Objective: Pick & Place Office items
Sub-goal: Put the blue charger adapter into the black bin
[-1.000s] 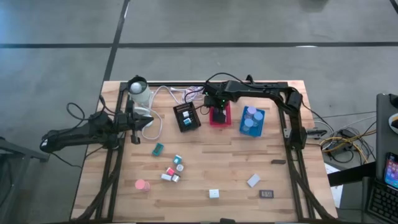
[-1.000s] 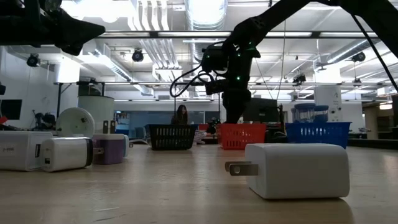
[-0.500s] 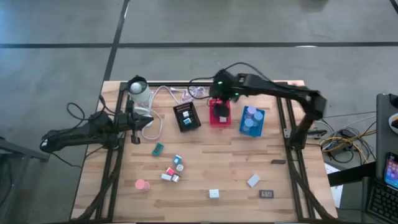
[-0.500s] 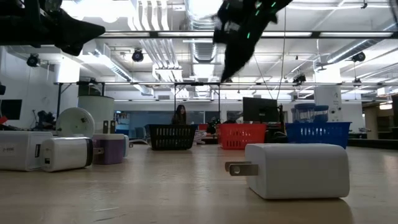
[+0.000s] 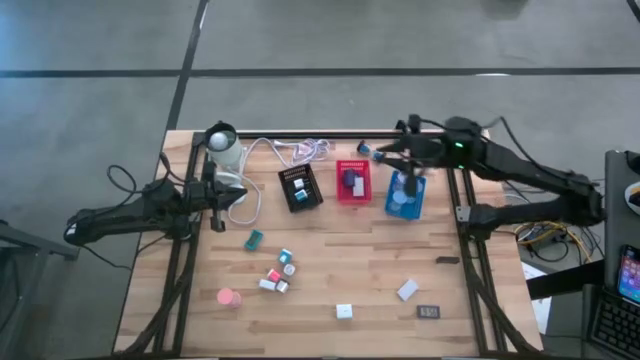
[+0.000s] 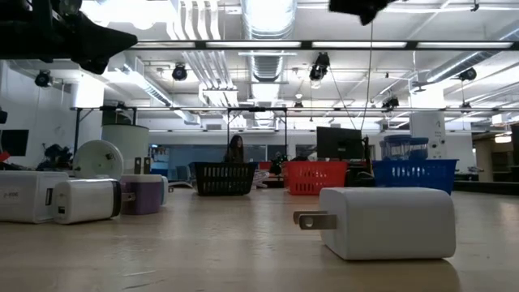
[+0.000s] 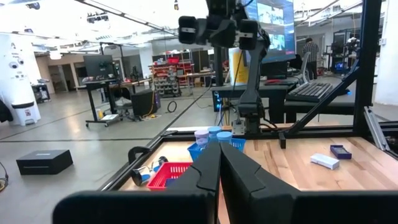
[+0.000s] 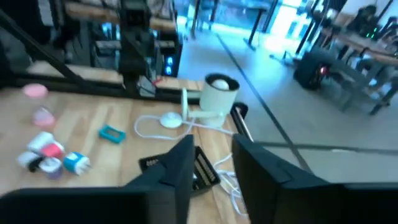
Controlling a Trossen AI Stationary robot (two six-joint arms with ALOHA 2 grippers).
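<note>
A robotics lab: bare ducts [image 6: 268, 57] and strip lights [image 6: 268, 15] cross the top of the frame, workbenches with monitors [image 6: 339, 143] fill the middle distance, and grey concrete floor [image 5: 320, 35] surrounds the wooden desk [image 5: 330, 275].

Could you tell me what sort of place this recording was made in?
Most likely a robotics lab or workshop. The wooden table stands on a bare concrete floor, the low view shows exposed ceiling ducts with strip lights, and workbenches with monitors fill the room behind.
</note>
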